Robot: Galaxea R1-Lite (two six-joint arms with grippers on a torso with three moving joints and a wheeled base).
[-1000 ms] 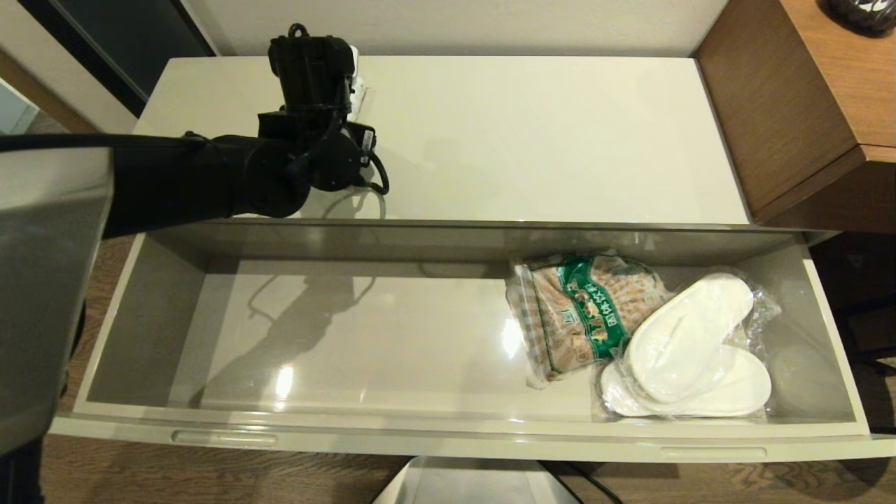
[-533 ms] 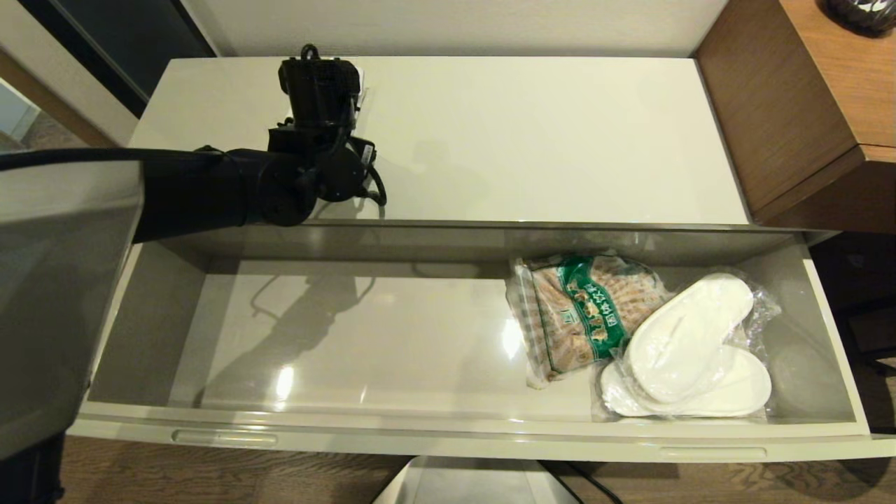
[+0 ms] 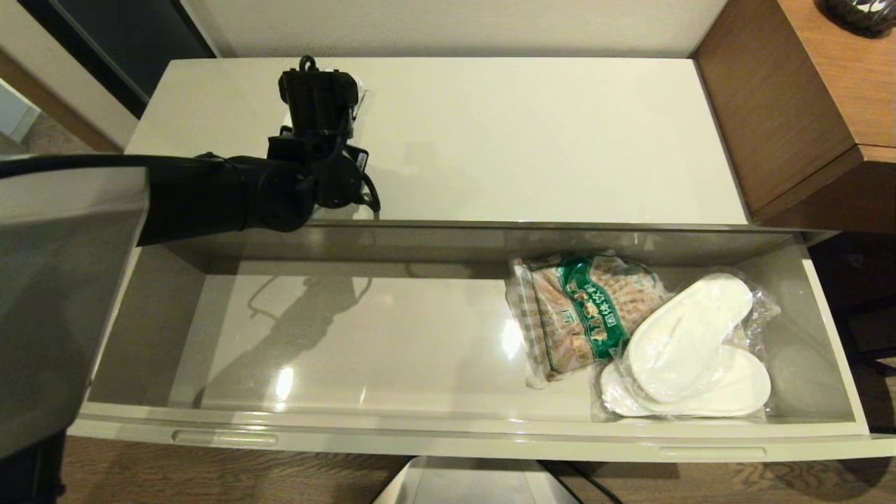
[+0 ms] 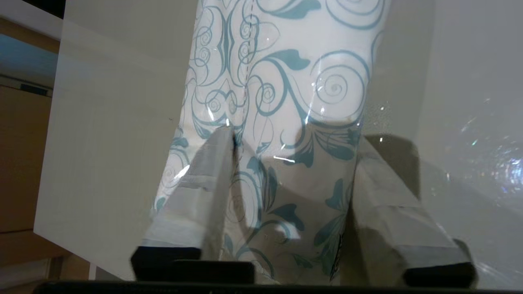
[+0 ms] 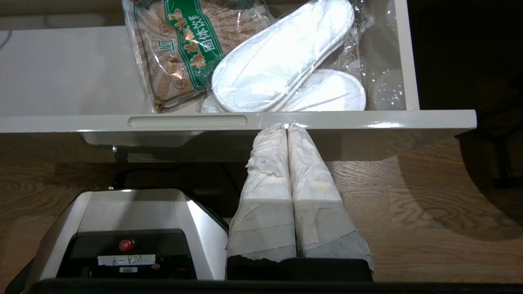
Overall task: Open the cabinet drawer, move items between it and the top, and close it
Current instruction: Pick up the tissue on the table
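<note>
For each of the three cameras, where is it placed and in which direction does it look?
Head view: high on the robot, looking down on the glossy cream-white cabinet top and open beige-grey drawer; the black left arm shows.
Left wrist view: behind the left pincer, whose fingers flank the white pack with blue-green swirls.
Right wrist view: low before the drawer front, behind the shut right pincer; the robot's base shows.
Shared: head and right wrist views both see the green-labelled snack bag and plastic-wrapped white slippers.

Hotel room; wrapped slippers (image 3: 689,350); desk (image 3: 833,98)
</note>
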